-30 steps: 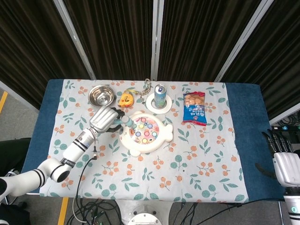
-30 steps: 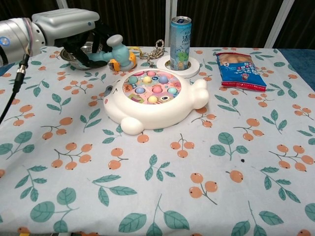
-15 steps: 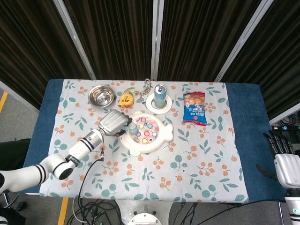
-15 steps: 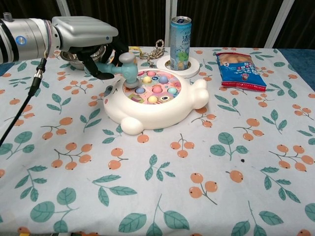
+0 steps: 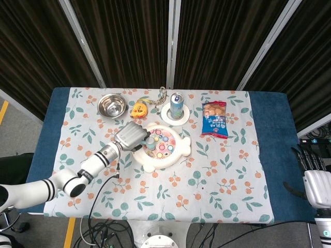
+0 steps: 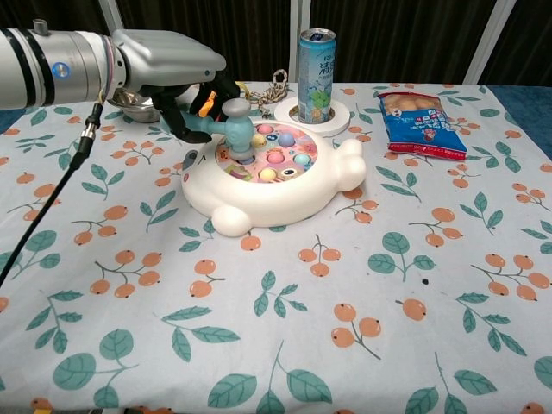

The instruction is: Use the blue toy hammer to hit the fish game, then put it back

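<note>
Left hand (image 6: 177, 82) wrapped around the handle of the blue toy hammer (image 6: 226, 127), head down on the left part of the fish game (image 6: 267, 172), apparently touching one of the coloured pegs. Right hand (image 5: 316, 181) off the table at the far right edge of the head view, holding nothing, fingers straight and slightly apart. Hammer judged light, hollow plastic, stiff enough to tap with; smooth handle likely slippery, so best held mid-handle, as here. Game itself a rigid white shell, probably light enough to slide under a hard blow. Just behind it a drink can (image 6: 316, 63) on a white coaster (image 6: 312, 115); a yellow toy (image 5: 138, 110) and a steel bowl (image 5: 112, 105) farther left; a snack packet (image 6: 423, 113) to the right. All on a leaf-and-berry tablecloth (image 6: 345, 302), soft and possibly prone to bunching. Dark curtains (image 5: 124, 41) behind the table.
</note>
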`<action>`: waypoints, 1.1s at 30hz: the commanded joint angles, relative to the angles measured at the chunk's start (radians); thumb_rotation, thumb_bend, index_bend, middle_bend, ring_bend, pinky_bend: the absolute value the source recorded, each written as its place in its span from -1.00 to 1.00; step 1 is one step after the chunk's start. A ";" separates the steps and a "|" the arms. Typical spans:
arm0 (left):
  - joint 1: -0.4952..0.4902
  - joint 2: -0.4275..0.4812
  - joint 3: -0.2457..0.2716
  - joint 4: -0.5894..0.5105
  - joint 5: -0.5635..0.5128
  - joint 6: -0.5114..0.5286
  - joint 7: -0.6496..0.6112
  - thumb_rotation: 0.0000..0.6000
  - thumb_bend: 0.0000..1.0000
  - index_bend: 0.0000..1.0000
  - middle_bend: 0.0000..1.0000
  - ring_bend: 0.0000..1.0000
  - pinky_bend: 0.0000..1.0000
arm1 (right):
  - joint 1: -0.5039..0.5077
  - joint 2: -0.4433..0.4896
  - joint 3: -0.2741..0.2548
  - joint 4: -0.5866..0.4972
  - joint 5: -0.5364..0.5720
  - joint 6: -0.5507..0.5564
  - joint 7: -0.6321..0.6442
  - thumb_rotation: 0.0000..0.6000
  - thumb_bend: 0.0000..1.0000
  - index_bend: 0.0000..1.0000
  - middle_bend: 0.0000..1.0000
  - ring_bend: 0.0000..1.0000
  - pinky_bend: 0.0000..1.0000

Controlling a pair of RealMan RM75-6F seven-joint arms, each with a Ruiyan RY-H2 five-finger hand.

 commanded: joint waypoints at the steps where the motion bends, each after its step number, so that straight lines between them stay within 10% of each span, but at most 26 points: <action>1: -0.009 -0.017 0.012 0.015 -0.012 0.001 0.039 1.00 0.18 0.25 0.48 0.13 0.45 | -0.001 -0.001 0.000 0.002 0.001 -0.001 0.002 1.00 -0.84 -1.00 -0.97 -1.00 -1.00; 33: -0.131 -0.049 0.006 -0.006 -0.181 -0.017 0.286 1.00 0.18 0.26 0.48 0.14 0.45 | -0.013 -0.005 0.001 0.029 0.003 0.010 0.033 1.00 -0.84 -1.00 -0.97 -1.00 -1.00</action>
